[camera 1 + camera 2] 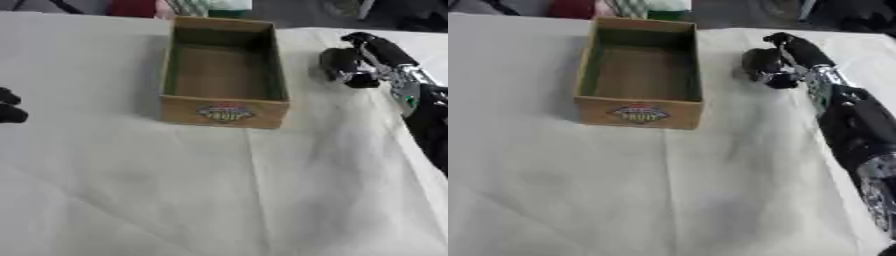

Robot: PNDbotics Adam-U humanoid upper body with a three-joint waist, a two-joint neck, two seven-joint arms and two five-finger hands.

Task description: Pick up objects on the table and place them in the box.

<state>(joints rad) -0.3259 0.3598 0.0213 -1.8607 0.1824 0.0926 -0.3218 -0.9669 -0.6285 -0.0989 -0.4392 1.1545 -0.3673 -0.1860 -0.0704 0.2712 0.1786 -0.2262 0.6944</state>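
white cloth (219,200) covers desk near edge | box (224,75) near far edge, nothing visible inside | right hand (776,62) just right of box, contents indiscernible | left hand (10,107) at left edge, left eye view only, finger state unclear

Table (105,200) under creased white cloth (306,190), open cardboard box (225,111) resting on it

Right arm (859,135) enters from lower right, extended forward and up along the right edge, black with silver joints. Right hand (776,62): whether it holds anything cannot be told. Left hand (9,106): dark fingertips only, at left edge.
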